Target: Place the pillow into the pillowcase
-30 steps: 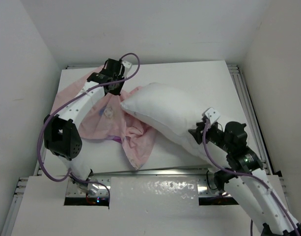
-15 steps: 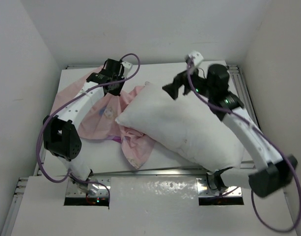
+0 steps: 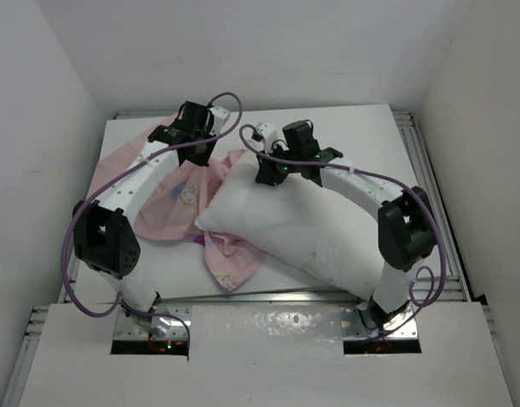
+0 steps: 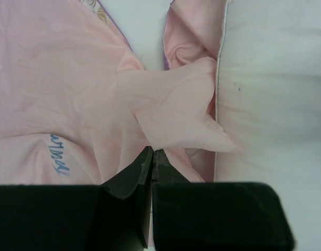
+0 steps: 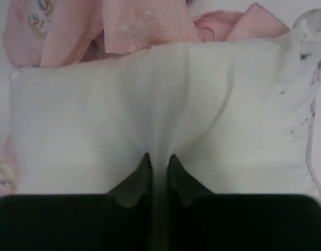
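Observation:
The white pillow [image 3: 319, 225] lies slantwise across the table, its left end overlapping the pink pillowcase [image 3: 170, 199]. My right gripper [image 3: 268, 170] sits on the pillow's far left end and is shut on a pinched ridge of pillow fabric [image 5: 159, 130]; in the right wrist view the gripper [image 5: 159, 159] has white cloth between its fingers. My left gripper [image 3: 198, 154] is at the back left, shut on a fold of the pillowcase [image 4: 55, 94]. In the left wrist view the gripper [image 4: 152, 154] holds pink cloth beside the pillow's edge [image 4: 275, 94]. Pillowcase folds [image 5: 139, 21] show beyond the pillow.
The white table [image 3: 353, 127] is boxed in by white walls on three sides. Metal rails run along its right edge [image 3: 429, 195] and near edge [image 3: 268, 297]. Purple cables loop off both arms. Part of the pillowcase hangs toward the near edge [image 3: 230, 267].
My right arm swung from the pillow's near right corner, over the far side, to its far left end and shut on the fabric. The pillow settled lower and leftward. The left arm stayed put.

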